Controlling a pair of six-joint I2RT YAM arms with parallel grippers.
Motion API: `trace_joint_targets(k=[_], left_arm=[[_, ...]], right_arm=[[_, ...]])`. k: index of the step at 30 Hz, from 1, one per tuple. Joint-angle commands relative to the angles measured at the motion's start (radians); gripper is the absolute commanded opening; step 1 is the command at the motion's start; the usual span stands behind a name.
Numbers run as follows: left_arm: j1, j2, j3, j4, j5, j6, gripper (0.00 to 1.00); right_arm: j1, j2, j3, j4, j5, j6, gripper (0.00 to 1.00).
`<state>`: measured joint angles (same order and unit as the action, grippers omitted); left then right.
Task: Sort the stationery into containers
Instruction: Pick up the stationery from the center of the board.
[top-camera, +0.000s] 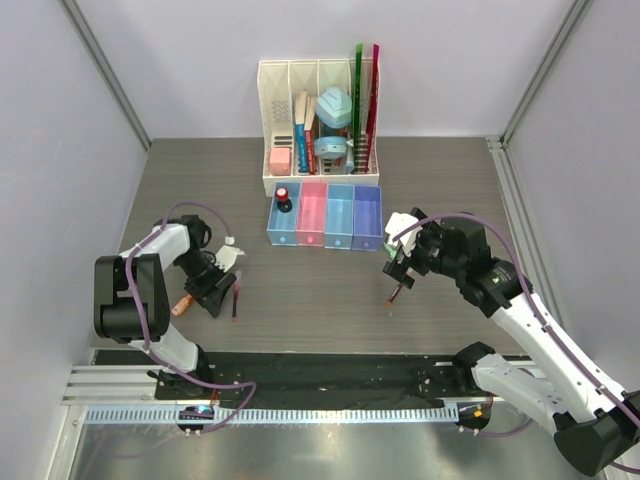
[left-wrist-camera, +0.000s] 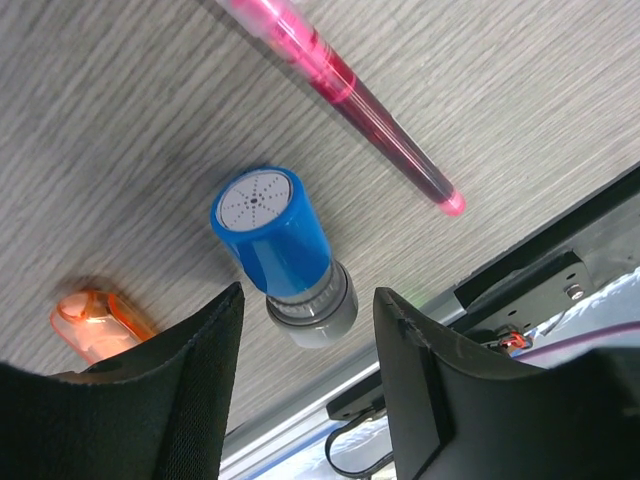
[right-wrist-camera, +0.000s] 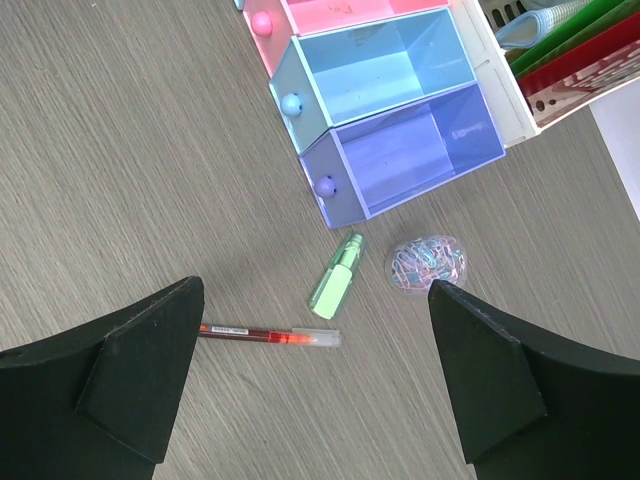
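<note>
Blue plastic caps the small cylinder that sits on the grey wood-grain bench, well to the left of the row of bins and on its near side. The left end effector is released. Its two black fingers stand spread on either side of the cylinder's grey base, with a sliver of gap showing on each side. A pink-red pen lies just beyond the cylinder, towards the row, and a stubby orange piece lies on the side away from the row.

The row itself runs blue bin, pink bin, light blue bin and purple bin, joined side by side. A red-capped cylinder stands in the far end of the blue bin.

Off the purple end of the row, on its near side, a stubby green piece lies close to the bin. A clear round disc filled with coloured clips is just beside it. A dark-red pen lies a little farther from the row. The right end effector hangs above these three, released and empty, with its fingers wide apart.

Behind the row, touching its far side, stands a white slotted rack.
</note>
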<state>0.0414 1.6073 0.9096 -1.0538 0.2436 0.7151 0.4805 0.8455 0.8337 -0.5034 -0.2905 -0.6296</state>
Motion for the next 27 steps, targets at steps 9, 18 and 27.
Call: trace_joint_targets(k=[9, 18, 27], left_arm=[[-0.005, -0.027, 0.003, -0.043, -0.027, 0.009, 0.48], [-0.014, 0.020, -0.003, -0.008, -0.029, -0.009, 0.37], [-0.026, -0.001, 0.018, 0.023, -0.012, -0.032, 0.06]], right_arm=[[-0.006, -0.013, 0.013, 0.014, -0.016, 0.010, 1.00], [-0.008, -0.006, 0.021, 0.008, -0.019, 0.010, 1.00], [-0.008, 0.012, 0.022, 0.014, -0.047, 0.027, 0.99]])
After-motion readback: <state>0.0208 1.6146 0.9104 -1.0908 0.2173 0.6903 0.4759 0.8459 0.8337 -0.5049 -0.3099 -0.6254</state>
